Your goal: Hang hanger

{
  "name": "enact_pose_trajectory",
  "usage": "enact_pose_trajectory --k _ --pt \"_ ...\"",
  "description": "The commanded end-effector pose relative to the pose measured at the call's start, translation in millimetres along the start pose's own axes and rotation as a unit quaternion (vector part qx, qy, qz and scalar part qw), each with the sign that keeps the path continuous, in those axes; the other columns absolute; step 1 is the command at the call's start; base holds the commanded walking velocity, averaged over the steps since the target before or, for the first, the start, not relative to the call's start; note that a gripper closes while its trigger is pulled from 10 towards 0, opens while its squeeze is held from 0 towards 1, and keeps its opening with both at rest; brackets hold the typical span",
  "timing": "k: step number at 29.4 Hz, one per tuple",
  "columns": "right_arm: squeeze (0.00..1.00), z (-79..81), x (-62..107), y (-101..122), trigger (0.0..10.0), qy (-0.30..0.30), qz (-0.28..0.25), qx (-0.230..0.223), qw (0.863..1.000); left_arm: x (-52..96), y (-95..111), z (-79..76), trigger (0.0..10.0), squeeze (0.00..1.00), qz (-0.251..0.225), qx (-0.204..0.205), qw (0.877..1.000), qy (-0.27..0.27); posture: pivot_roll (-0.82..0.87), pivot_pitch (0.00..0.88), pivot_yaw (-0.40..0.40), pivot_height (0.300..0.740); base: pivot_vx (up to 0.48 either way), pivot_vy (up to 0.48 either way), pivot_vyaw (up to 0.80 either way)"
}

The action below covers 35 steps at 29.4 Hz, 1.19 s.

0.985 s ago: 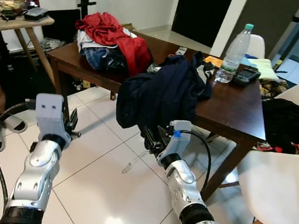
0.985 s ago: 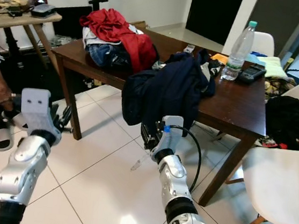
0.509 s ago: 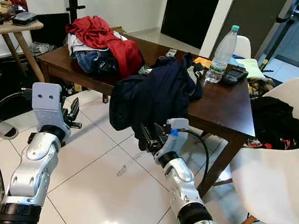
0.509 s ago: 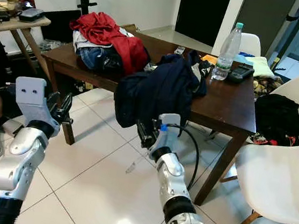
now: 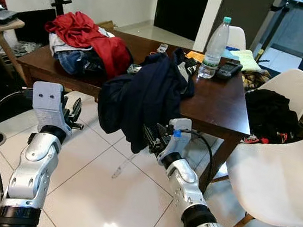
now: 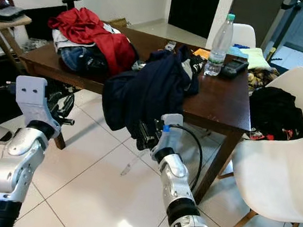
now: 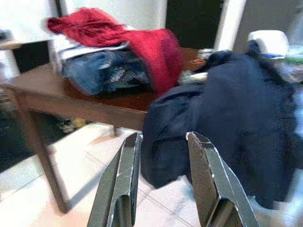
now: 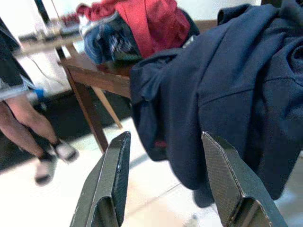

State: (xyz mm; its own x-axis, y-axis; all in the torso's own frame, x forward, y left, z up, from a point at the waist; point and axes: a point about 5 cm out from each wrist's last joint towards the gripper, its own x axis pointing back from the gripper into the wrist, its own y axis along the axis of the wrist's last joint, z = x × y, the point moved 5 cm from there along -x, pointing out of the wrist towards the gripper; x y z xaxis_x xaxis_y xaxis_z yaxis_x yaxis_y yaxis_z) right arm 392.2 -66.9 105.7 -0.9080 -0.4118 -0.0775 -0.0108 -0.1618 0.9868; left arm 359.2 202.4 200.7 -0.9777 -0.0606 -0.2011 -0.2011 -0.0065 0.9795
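Observation:
A dark navy jacket (image 5: 142, 99) lies draped over the front edge of the brown table (image 5: 223, 108), its lower part hanging toward the floor. A thin pale stick-like thing (image 5: 119, 169) lies on the tiles below it; I cannot tell what it is. My right gripper (image 5: 151, 138) is open and empty, low and just before the jacket's hanging hem (image 8: 227, 109). My left gripper (image 5: 74, 114) is open and empty too, held left of the jacket near the table leg. The left wrist view looks between its fingers (image 7: 123, 179) at the jacket (image 7: 236, 123).
A heap of red and denim clothes (image 5: 84, 34) sits on the table's left end, a water bottle (image 5: 215, 41) at the back. White chairs (image 5: 275, 177) stand to the right, one with a black garment (image 5: 269, 113). A person's legs (image 8: 28, 123) stand left.
The whole picture has slid left as the camera moved, so the table sits nearer. Both arms have moved somewhat and both grippers stay open.

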Motion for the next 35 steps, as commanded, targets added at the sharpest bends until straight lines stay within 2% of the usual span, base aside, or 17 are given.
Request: enact_pose_trajectory --k 1,5,19,29,35 --pt "0.0 9.9 -5.4 8 10.0 0.012 -0.016 -0.002 1.0 1.6 1 11.1 10.0 0.0 0.001 -0.006 1.0 0.015 0.2 0.0 -0.055 0.74 0.319 0.0 0.8" --pt "0.0 7.9 -5.3 6 10.0 0.004 -0.017 -0.038 0.999 1.5 1 11.3 10.0 0.0 0.002 -0.01 1.0 0.013 0.2 0.0 -0.055 0.74 0.319 0.0 0.2" --pt "0.0 13.4 -3.5 6 10.0 0.02 -0.021 -0.023 0.999 1.5 1 13.7 10.0 0.0 0.008 -0.019 1.0 0.011 0.2 0.0 -0.049 0.74 0.318 0.0 0.0" --pt "0.0 20.5 -3.7 10 10.0 0.041 -0.031 -0.02 0.998 -1.1 8 16.3 10.0 0.0 0.001 -0.021 1.0 0.014 0.21 0.0 -0.053 0.74 0.319 0.0 0.6" --pt "0.0 20.5 -4.5 12 10.0 0.038 -0.037 -0.04 0.998 -1.4 15 21.5 10.0 0.0 -0.008 -0.027 0.999 0.017 0.21 0.0 -0.053 0.74 0.315 0.0 0.0"
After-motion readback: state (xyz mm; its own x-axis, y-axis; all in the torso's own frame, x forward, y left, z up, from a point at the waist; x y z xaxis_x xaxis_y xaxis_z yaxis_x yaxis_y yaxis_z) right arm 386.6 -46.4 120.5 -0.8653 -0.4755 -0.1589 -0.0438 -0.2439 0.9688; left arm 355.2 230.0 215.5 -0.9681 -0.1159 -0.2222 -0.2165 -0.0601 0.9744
